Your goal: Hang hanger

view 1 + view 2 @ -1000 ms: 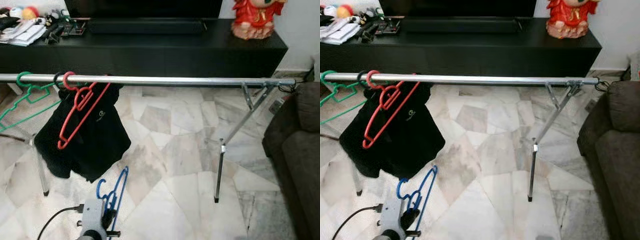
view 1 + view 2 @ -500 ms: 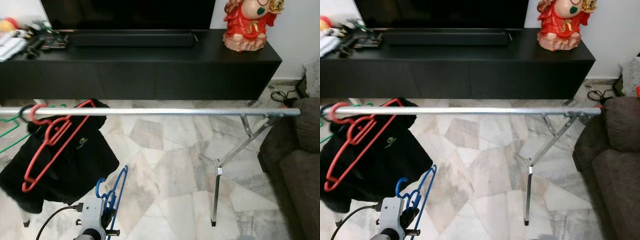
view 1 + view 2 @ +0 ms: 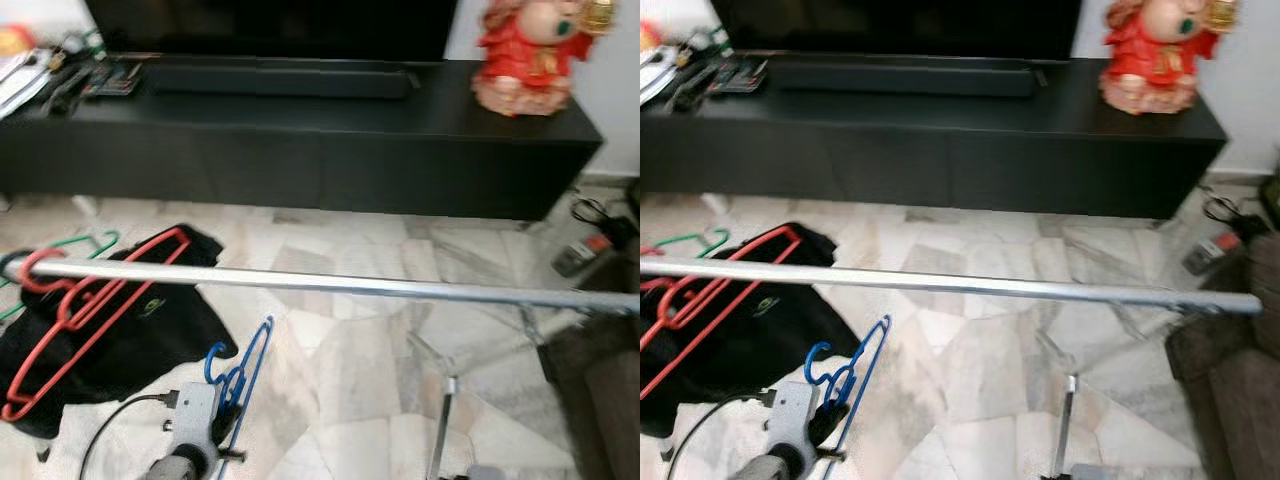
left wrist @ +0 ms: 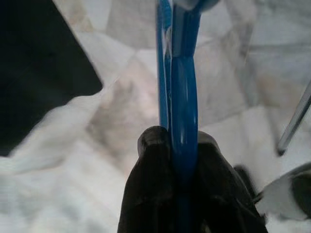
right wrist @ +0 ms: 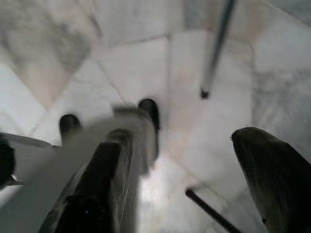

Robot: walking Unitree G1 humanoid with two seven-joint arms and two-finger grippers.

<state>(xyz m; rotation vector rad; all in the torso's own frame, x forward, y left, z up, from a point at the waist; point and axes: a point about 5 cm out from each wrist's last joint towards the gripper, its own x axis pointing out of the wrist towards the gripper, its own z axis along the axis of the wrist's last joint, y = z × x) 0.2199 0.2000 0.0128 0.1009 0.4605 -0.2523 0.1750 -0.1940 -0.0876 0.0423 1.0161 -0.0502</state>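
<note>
A blue hanger point(image 3: 240, 372) is held low at the bottom left, below the silver rail point(image 3: 330, 284) of a clothes rack. My left gripper point(image 4: 180, 160) is shut on the blue hanger point(image 4: 177, 87), its black fingers point(image 4: 150, 179) pinching the plastic. A red hanger point(image 3: 80, 310) and a black garment point(image 3: 120, 340) hang at the rail's left end, with a green hanger point(image 3: 70, 245) behind them. My right gripper point(image 5: 194, 189) hangs low over the floor, open, with nothing between its fingers.
A long black TV cabinet point(image 3: 300, 140) runs behind the rack, with a red figurine point(image 3: 530, 55) on its right end. The rack's folding leg point(image 3: 445, 410) stands at lower right. A dark sofa point(image 3: 1240, 400) is at the far right. Marble floor lies below.
The camera has moved closer and tilted, so the rail sits lower and slants in the picture. The blue hanger stays in my left gripper, at the same height.
</note>
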